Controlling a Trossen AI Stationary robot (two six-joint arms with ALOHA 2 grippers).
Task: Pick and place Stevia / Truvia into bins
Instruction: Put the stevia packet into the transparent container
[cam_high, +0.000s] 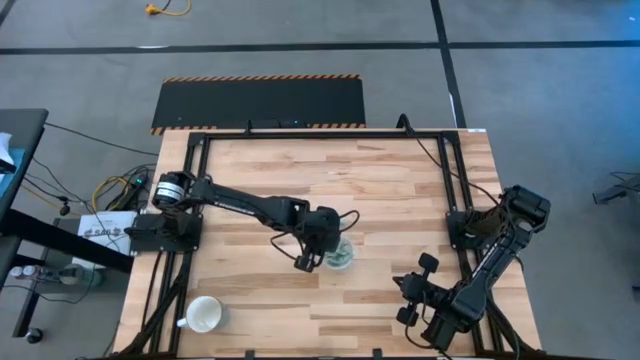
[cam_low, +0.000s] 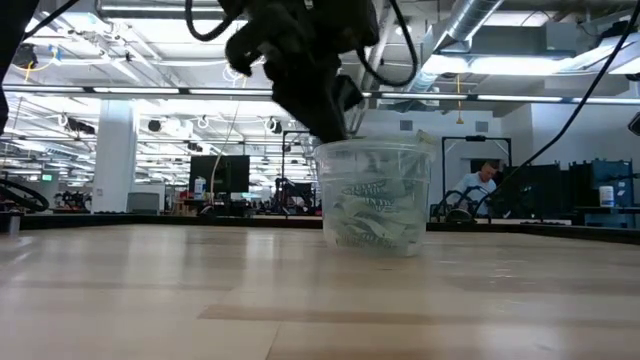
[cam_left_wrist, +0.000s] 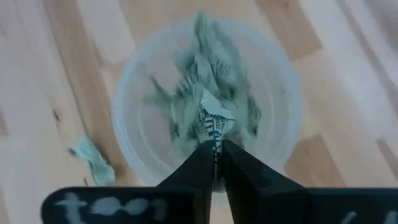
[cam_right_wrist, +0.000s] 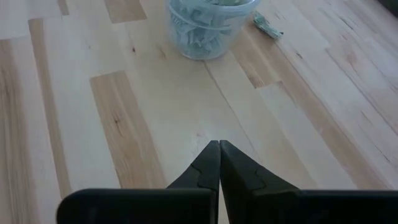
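The clear plastic cup (cam_high: 341, 255) stands upright on the wooden table, near its middle, and holds several pale green and white sachets (cam_left_wrist: 208, 81). My left gripper (cam_left_wrist: 216, 146) hovers above the cup's rim (cam_low: 375, 148), shut on one sachet (cam_left_wrist: 213, 118). Another sachet (cam_left_wrist: 92, 160) lies flat on the table beside the cup; the right wrist view shows it too (cam_right_wrist: 267, 26). My right gripper (cam_right_wrist: 219, 149) waits, shut, over bare wood near the table's right near corner (cam_high: 410, 300). My left gripper pinches one crumpled sachet between its two fingers, by the sachet's end (cam_left_wrist: 215, 132). The fingers come from above, pointing down into the cup. The sachet is lifted clear, and its free end (cam_left_wrist: 210, 102) sticks out beyond the fingertips over the sachets in the cup.
A white handled mug (cam_high: 204, 316) stands near the table's left near corner. A black metal frame (cam_high: 452, 170) runs around the tabletop. Bare wood lies between the cup and my right gripper.
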